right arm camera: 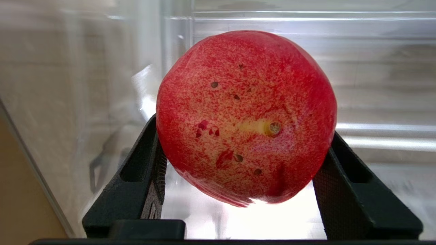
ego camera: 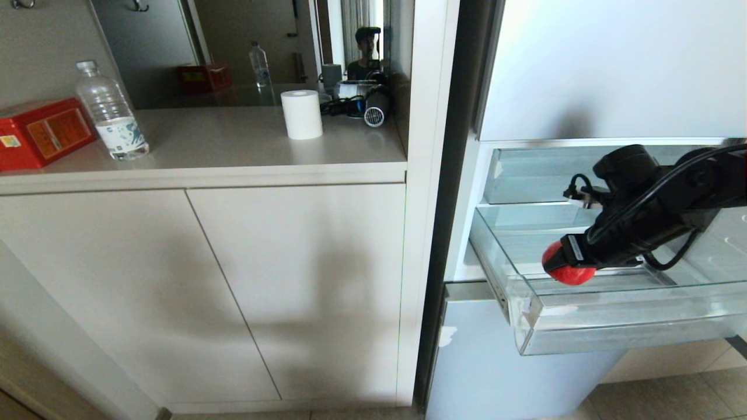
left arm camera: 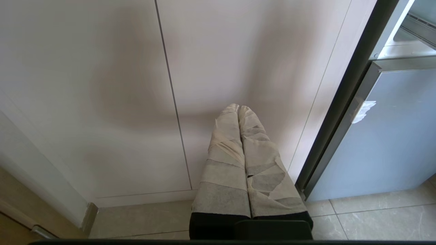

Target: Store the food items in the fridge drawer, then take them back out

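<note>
A round red fruit [right arm camera: 245, 115] with pale speckles, the food item, sits between the black fingers [right arm camera: 143, 170] of my right gripper [right arm camera: 245, 136], which is shut on it from both sides. In the head view the right gripper [ego camera: 563, 262] holds the fruit [ego camera: 571, 274] inside the pulled-out fridge drawer [ego camera: 583, 326], near its front left corner, just above its floor. The drawer is a clear plastic bin with a tall front wall. My left gripper [left arm camera: 238, 109] is shut and empty. It hangs low in front of the cabinet doors, outside the head view.
A shallower clear tray [ego camera: 525, 175] sits above the drawer, with pale door panels above [ego camera: 613, 70] and below [ego camera: 496, 361]. To the left, a counter [ego camera: 233, 146] carries a water bottle [ego camera: 111, 114], red box [ego camera: 41, 133], paper roll [ego camera: 302, 114] and hair dryer [ego camera: 376, 108]. A mirror reflects a person.
</note>
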